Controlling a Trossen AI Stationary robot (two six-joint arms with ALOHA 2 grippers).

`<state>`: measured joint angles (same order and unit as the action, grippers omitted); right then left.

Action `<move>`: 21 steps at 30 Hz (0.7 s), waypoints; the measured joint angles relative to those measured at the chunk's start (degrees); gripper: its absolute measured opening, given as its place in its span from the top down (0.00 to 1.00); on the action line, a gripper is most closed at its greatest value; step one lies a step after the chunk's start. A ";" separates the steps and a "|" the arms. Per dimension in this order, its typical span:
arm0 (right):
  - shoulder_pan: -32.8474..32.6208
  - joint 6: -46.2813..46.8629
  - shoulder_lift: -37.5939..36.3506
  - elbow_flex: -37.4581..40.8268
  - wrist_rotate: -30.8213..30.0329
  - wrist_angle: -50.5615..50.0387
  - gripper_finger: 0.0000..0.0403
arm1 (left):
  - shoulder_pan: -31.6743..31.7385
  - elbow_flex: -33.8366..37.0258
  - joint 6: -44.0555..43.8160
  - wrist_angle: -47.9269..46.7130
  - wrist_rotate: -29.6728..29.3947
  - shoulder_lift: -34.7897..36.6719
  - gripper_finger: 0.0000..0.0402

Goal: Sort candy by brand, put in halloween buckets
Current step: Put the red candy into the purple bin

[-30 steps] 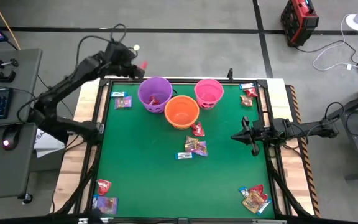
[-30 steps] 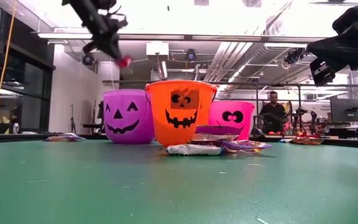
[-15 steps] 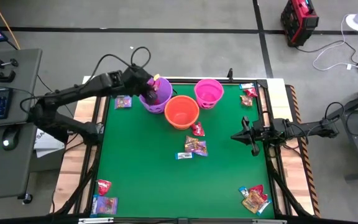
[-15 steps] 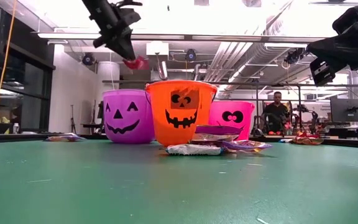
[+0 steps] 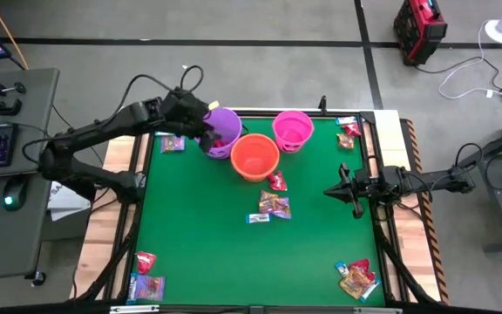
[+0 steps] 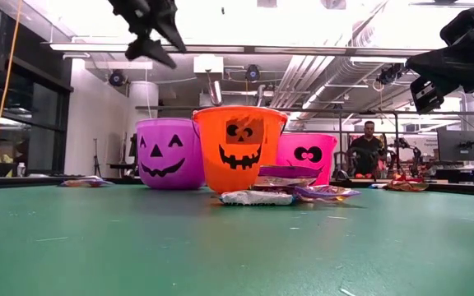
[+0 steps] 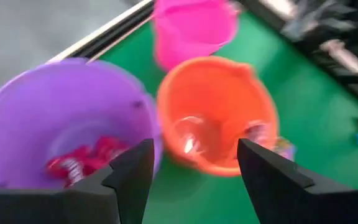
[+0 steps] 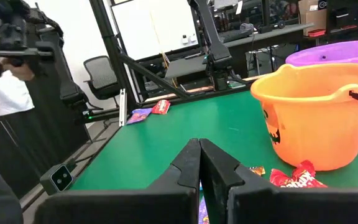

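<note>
Two left gripper [image 7: 191, 171] fingers [image 7: 132, 177] spreading empty above purple bucket [image 7: 61, 118] | red candies [image 7: 82, 158] lying inside it | orange bucket [image 5: 254, 156] touching purple, pink bucket [image 5: 292, 129] just beside | loose candy [image 5: 274, 206] lying flat mid-desk [image 5: 199, 244] | right gripper [image 5: 342, 191] hovering at desk's right edge, fingers [image 8: 188, 165] pressing together.

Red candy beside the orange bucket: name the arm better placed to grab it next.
Probably right. The right gripper hangs shut near the red candy below the orange bucket. The left gripper is open over the purple bucket, with the orange bucket in between.
</note>
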<state>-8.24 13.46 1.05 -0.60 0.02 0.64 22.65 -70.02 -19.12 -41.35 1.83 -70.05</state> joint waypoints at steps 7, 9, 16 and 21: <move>-0.02 0.01 -0.02 0.00 0.00 0.01 1.00 | -11.02 13.95 -8.37 22.73 -1.64 9.04 0.45; 0.00 -0.58 -0.02 0.00 -0.01 -0.01 1.00 | -14.42 19.11 -11.89 31.34 -3.15 10.85 0.45; -0.02 -4.31 0.00 0.02 -3.10 0.82 1.00 | -22.45 27.30 -21.02 47.29 -6.97 13.03 0.45; -0.02 9.65 -0.02 0.02 -7.02 14.09 1.00 | -25.68 27.30 -21.36 47.71 -7.61 13.02 0.45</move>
<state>-8.25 23.11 1.04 -0.58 -7.00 14.73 -3.02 -42.72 -40.48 6.36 -5.78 -57.03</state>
